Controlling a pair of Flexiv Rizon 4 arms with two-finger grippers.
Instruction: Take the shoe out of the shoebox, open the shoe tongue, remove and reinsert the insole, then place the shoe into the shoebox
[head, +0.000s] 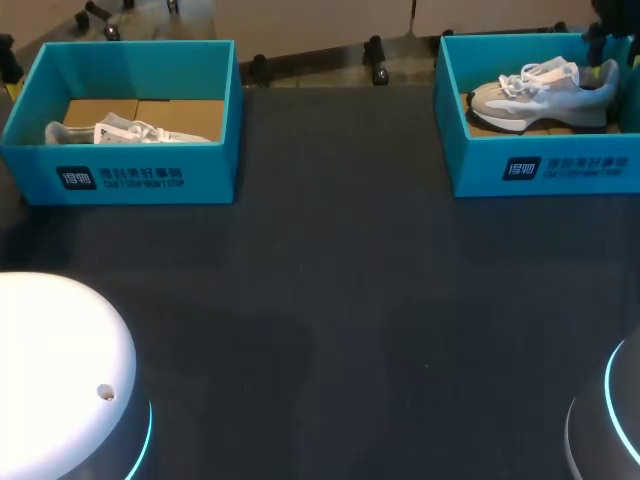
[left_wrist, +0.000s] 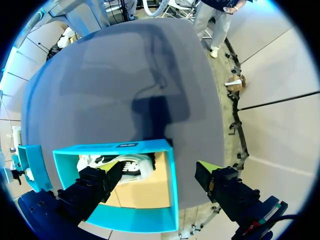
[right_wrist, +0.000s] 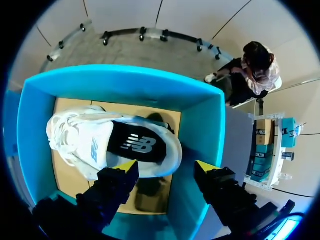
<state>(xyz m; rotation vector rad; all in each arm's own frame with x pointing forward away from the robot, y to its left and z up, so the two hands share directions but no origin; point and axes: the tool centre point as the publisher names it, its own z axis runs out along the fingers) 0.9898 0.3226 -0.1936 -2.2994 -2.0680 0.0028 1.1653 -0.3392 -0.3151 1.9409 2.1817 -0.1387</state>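
The shoe sits inside the right shoebox, under the right tool — partly open, gripping nothing. Its long axis runs along the tool's opening rather than across it, but no wrist turn looks needed. The left tool — also open — hangs over the other shoebox.
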